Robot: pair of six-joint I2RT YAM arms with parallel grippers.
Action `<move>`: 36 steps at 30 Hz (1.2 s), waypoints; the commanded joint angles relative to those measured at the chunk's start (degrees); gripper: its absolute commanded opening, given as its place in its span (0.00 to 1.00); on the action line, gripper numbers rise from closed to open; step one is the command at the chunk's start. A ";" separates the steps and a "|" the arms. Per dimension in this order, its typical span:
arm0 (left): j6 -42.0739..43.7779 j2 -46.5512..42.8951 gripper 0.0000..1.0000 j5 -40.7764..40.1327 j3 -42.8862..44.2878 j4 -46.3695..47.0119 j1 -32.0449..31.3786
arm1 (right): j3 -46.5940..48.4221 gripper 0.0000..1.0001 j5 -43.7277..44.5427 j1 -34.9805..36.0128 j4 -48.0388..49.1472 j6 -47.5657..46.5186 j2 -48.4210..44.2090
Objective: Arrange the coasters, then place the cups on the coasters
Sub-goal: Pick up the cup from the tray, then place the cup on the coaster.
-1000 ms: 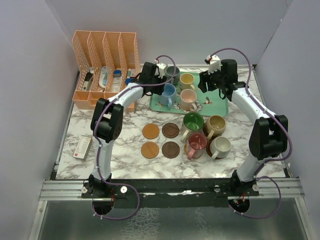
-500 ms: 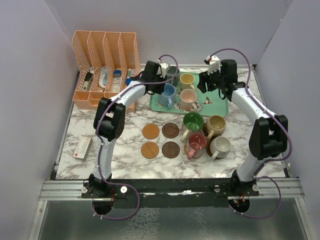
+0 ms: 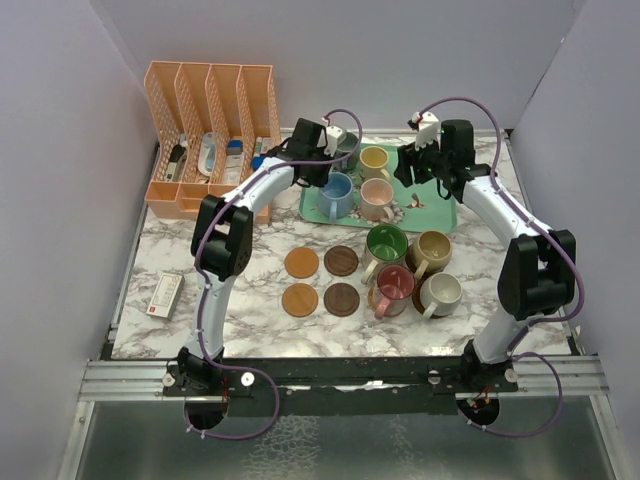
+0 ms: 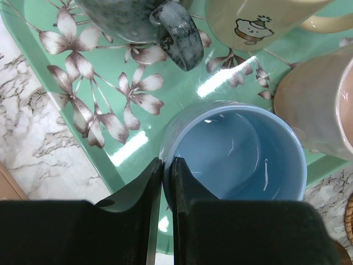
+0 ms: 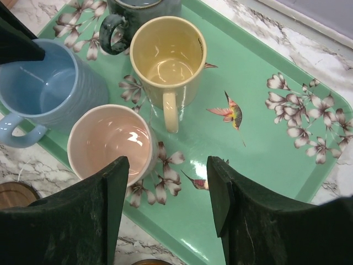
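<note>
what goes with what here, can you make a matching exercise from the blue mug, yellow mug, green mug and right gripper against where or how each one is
Things:
1. blue mug
2. yellow mug
3. green mug
4. right gripper

States:
a. on the table, off the tray
b. open, above the tray
c. rim pinched by the left gripper
d. on the tray, nothing gripping it

Pairs: 1-c, 2-d, 3-a, 4-b

grey mug [image 4: 129,15] cropped at top, blue mug [image 4: 237,157] rim behind left tool [image 4: 167,163]
</note>
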 commanded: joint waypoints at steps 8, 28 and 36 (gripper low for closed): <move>3.41 -2.82 0.00 7.50 4.96 -3.35 -0.32 | -0.57 0.58 -1.88 -1.27 1.95 -0.44 -3.32; 7.17 -16.46 0.00 12.63 -5.76 -3.28 -0.80 | -0.78 0.58 -4.78 -4.11 1.68 0.42 -4.68; 9.63 -22.16 0.00 13.74 -13.08 -3.26 -2.46 | -0.80 0.58 -4.59 -4.68 1.69 0.47 -4.65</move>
